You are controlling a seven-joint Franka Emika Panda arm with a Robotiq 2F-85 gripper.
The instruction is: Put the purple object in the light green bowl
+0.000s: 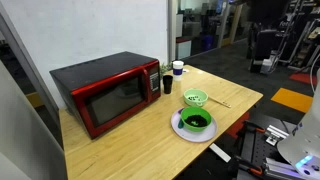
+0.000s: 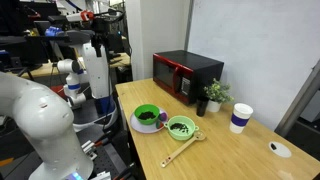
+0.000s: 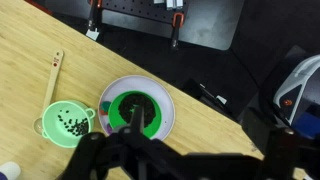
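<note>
Seen from the wrist over a table (image 3: pixel 25 45): a spoon (image 3: pixel 52 78), the light green bowl (image 3: pixel 67 124) speckled dark inside, a small purplish object (image 3: pixel 102 118) seemingly just beside it at a plate (image 3: pixel 170 105) bearing a dark green bowl (image 3: pixel 133 99) — the gripper (image 3: pixel 130 155) blurred, finger spacing unclear.

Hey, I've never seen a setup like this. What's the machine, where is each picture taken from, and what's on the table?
It is a white robot arm beside a wooden table. Two pictures come from cameras standing in the room. The third looks down from the arm's wrist, with its dark tool blurred at the bottom edge, so I cannot tell if it is open or holds anything. On the table: a red microwave, a small potted plant, a white cup, a light green bowl with dark specks inside, a wooden spoon, and a dark green bowl on a pale plate.
</note>
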